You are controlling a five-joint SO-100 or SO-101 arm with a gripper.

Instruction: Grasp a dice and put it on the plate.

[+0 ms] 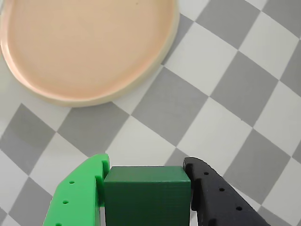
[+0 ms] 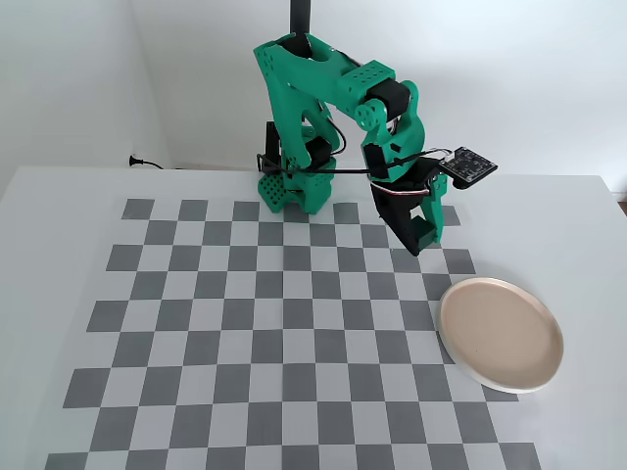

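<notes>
Arm folded tight over its base in the fixed view, shoulder and elbow stacked high at the far edge of the checkered mat (image 2: 245, 323), forearm tipped down and forward so the gripper (image 2: 419, 240) hangs in the air, nose pointing down toward the board and slightly toward the plate (image 2: 502, 333) side. Fingers are clamped narrow on the dice (image 1: 147, 195), and the wrist view shows it plainly: the bright green finger (image 1: 77, 197) presses one side face, the black finger (image 1: 221, 200) presses the opposite face, no gap showing on either side. The dark green cube sits squarely between them, top edge level across the finger line, flat front face turned toward the camera, faces plain. It is a cube, so no long axis to call; its edges run parallel to the fingers and straight across them. Fingertips poke just past the cube's front edge. In the fixed view the cube itself can be made out between the fingertips. Beyond the fingertips in the wrist view lies the checkered surface, and further out ahead and toward the green finger's side sits the beige-pink plate with its paler rim, well apart from the tips. The plate rests at the mat's right edge in the fixed view, below the hanging gripper.
</notes>
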